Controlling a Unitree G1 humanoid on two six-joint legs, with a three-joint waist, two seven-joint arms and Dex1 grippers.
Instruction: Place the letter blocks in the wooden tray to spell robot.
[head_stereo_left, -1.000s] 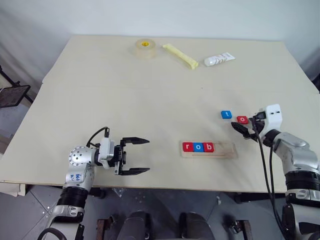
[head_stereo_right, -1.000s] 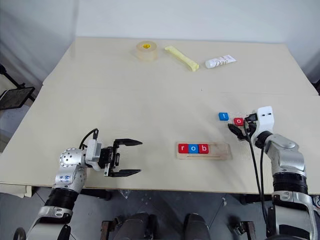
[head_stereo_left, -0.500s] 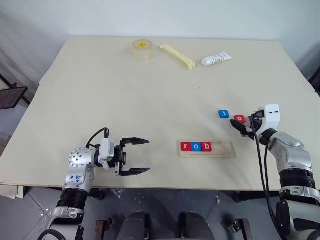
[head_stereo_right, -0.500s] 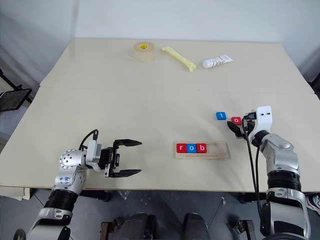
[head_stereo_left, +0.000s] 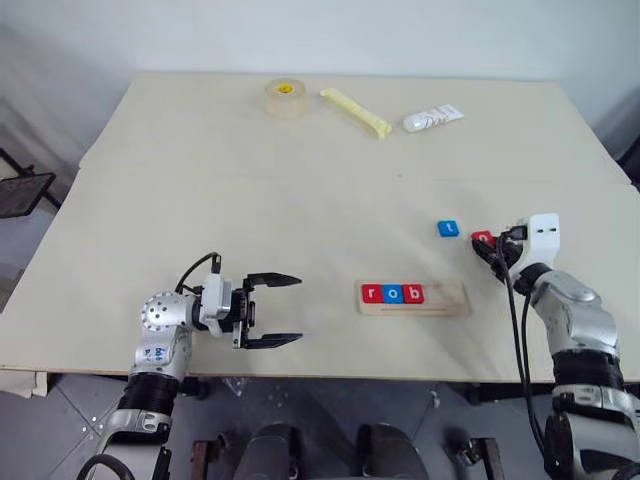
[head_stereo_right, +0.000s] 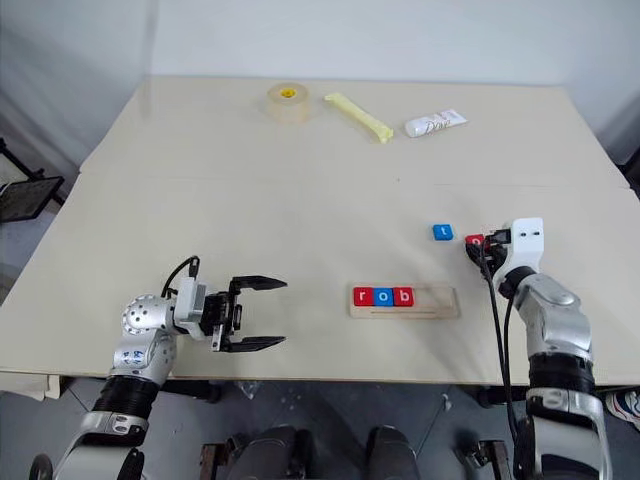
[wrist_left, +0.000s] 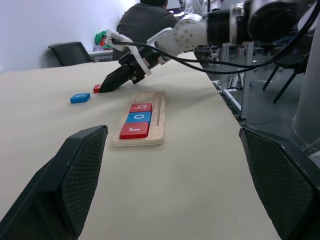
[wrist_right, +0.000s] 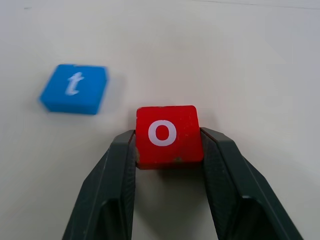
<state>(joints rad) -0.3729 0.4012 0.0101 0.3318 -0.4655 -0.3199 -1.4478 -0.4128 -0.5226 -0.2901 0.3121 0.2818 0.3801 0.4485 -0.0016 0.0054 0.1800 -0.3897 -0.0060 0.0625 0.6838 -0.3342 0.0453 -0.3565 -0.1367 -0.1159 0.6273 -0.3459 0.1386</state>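
The wooden tray lies near the table's front edge with a red "r", a blue "o" and a red "b" at its left end. Behind it to the right a blue "t" block lies loose. My right gripper is shut on the red "o" block, one finger against each side, on the table at right. My left gripper stands open near the front left, nothing between its fingers.
At the far edge sit a roll of tape, a pale yellow stick and a white tube. In the left wrist view a person sits beyond the table by chairs and desks.
My right gripper has closed from wide open onto the red "o" block. The left gripper has stayed still. The camera has shifted slightly.
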